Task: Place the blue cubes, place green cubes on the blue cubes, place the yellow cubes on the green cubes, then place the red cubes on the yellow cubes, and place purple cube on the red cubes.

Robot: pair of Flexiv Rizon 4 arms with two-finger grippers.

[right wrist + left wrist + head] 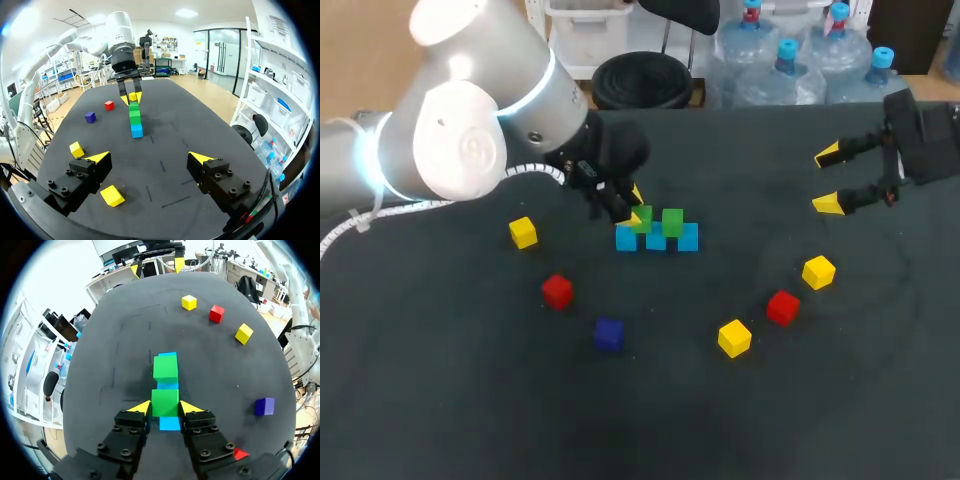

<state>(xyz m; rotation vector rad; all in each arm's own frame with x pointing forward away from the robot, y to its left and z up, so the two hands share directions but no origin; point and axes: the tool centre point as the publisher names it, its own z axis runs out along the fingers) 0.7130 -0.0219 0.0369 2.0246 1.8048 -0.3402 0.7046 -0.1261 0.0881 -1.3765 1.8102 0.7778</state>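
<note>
Three blue cubes (657, 240) lie in a row mid-table. Two green cubes rest on them: one (672, 221) stands free, the other (642, 218) sits between my left gripper's yellow tips. In the left wrist view the left gripper (165, 408) is shut on this green cube (165, 402), which rests on a blue cube (170, 423); the second green cube (165, 367) is just ahead. My right gripper (832, 180) hovers open and empty at the far right, its fingers wide apart (150, 162).
Loose cubes lie around: yellow (523, 232), red (557, 291) and purple (609, 334) on the left, yellow (734, 338), red (783, 307) and yellow (818, 271) on the right. My left arm's large body covers the table's far left.
</note>
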